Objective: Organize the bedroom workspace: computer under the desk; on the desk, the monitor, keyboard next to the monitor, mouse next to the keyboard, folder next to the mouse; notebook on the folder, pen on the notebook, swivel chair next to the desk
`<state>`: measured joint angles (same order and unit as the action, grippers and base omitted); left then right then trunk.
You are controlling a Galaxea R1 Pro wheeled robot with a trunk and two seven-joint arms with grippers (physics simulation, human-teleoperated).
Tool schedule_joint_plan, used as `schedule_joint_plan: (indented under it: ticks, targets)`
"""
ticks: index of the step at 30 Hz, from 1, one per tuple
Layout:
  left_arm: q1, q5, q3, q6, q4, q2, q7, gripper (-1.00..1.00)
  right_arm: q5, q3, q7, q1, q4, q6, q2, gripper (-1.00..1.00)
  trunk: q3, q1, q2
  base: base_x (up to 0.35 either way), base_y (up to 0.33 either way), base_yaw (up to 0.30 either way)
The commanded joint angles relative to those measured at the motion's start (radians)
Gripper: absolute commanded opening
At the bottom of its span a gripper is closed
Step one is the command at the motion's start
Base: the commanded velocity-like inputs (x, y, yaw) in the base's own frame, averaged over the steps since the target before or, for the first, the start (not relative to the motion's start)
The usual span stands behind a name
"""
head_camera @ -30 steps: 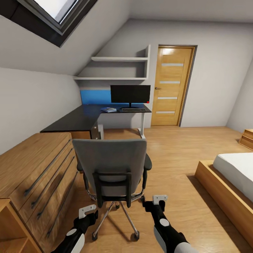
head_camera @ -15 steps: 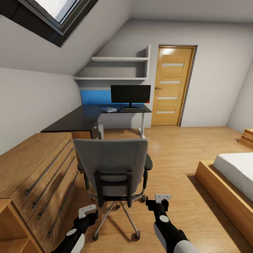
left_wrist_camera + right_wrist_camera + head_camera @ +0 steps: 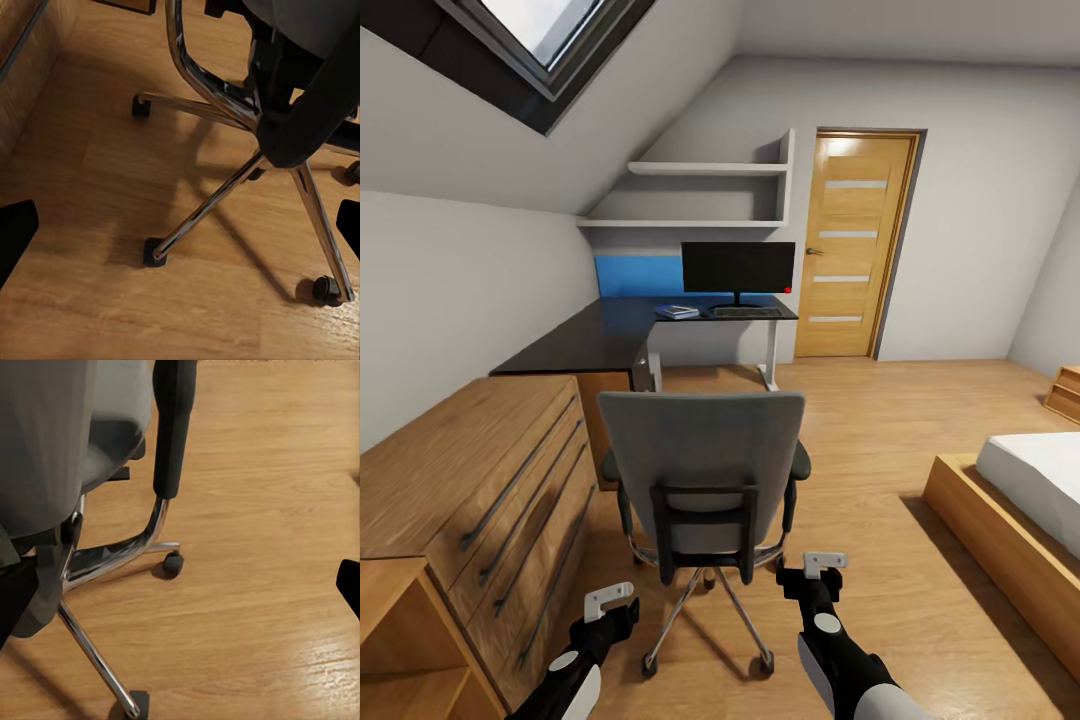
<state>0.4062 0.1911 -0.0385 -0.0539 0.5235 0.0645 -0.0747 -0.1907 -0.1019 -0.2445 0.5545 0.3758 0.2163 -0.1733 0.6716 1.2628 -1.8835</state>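
Last step in hand: grey-upholstered swivel chair [image 3: 702, 470] sits frame centre, well short of the black L-shaped desk [image 3: 610, 335]. Left gripper [image 3: 610, 600] and right gripper [image 3: 822, 566] both spread, empty, behind it. Next: push it forward.

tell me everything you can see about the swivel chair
The swivel chair stands upright on the wooden floor, its back turned to the camera, facing the desk but apart from it. It has a grey upholstered backrest, a black bracket behind it, black armrests and a chrome five-star base with small black casters. A light wooden drawer chest is beside it. Both grippers, left and right, hover just behind it, not touching. Its seat top is hidden.
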Motion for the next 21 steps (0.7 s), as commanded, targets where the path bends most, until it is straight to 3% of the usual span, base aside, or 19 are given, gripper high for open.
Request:
schedule_joint_plan:
  ticks: [1, 9, 16, 21]
  targets:
    - [0.0, 0.008, -0.001, -0.003, 0.0, 0.001, 0.0, 1.0, -0.01, -0.008, 0.0, 0.001, -0.001, 0.004, -0.001, 1.0, 0.001, 0.0, 0.0, -0.003, 0.011, 0.0]
    - [0.001, 0.008, -0.001, -0.003, 0.0, 0.001, -0.003, 1.0, -0.011, -0.005, 0.009, 0.001, -0.005, 0.011, -0.001, 1.0, 0.017, 0.019, -0.035, -0.001, 0.004, 0.0]
    - [0.001, 0.007, 0.001, -0.029, 0.0, 0.003, -0.008, 1.0, -0.02, 0.002, 0.089, 0.001, -0.033, 0.042, -0.001, 1.0, 0.039, 0.046, -0.084, 0.0, 0.0, 0.0]
    - [0.001, 0.007, 0.002, -0.037, 0.001, 0.005, -0.011, 1.0, -0.028, 0.062, 0.136, 0.001, -0.059, 0.08, -0.001, 1.0, 0.054, 0.065, -0.119, 0.0, 0.0, 0.0]
